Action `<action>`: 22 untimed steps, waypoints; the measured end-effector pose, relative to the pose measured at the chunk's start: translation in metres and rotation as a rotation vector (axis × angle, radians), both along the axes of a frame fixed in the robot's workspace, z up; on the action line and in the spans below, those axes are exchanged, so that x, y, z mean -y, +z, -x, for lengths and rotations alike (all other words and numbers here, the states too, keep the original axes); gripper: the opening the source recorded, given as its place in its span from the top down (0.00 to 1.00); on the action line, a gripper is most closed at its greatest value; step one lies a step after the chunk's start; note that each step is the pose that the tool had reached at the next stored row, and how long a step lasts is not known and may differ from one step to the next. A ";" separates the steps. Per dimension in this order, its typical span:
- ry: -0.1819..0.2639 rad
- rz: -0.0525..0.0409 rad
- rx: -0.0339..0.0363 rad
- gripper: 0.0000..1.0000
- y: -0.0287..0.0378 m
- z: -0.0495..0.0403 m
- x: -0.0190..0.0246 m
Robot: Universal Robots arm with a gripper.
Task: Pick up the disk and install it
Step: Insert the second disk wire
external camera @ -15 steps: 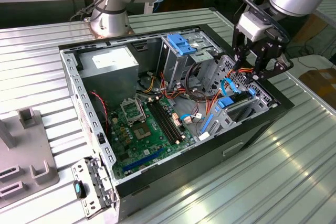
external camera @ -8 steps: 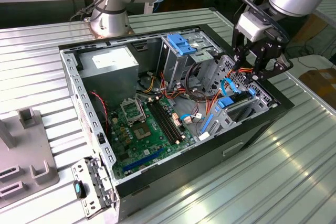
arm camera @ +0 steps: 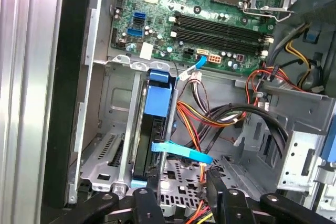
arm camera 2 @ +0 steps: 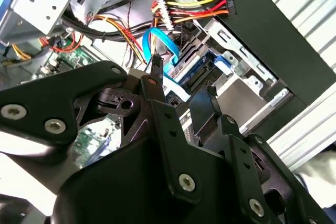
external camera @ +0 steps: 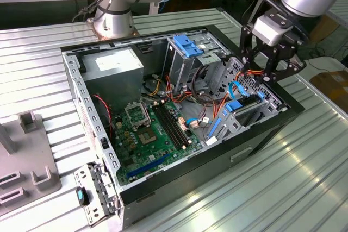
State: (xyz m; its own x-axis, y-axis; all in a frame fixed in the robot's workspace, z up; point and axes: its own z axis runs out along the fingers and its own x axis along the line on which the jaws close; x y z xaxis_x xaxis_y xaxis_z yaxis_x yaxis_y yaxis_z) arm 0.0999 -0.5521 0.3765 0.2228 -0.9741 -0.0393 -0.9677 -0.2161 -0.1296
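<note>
Hovering above the front corner of the open computer case (external camera: 163, 188), at the exterior view's right, the black gripper (external camera: 273, 74) is seen with its fingers apart and nothing held between them. The disk (arm camera: 152, 135) is found just below it, already seated on edge in the metal drive bay (arm camera: 113, 145), with its dark body sunk between the grey sheet-metal walls and its bright blue plastic rail (arm camera: 157, 98) facing up. In the exterior view the disk (external camera: 243, 107) shows as a dark slab with blue ends, directly under the gripper and apart from it. A flat light-blue cable (arm camera: 181, 150) is draped across the bay beside the disk. The gripper's fingers (arm camera 2: 157, 98) are matte black, angular links fastened with bright screws. A green motherboard (external camera: 157, 134) lies on the case floor, and bundled red, yellow and orange wires (arm camera: 210, 116) run beside the bay.
</note>
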 end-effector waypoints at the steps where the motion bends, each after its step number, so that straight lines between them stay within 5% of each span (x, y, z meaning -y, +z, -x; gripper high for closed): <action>1: 0.035 0.0000 0.0000 0.52 -0.0003 -0.0023 0.0000; 9: 0.122 0.0000 0.0000 0.52 -0.0004 -0.0303 -0.0001; 17: 0.234 0.0000 0.0000 0.52 -0.0019 -0.0441 -0.0001; 22: 0.360 0.0000 0.0000 0.52 -0.0042 -0.0595 -0.0001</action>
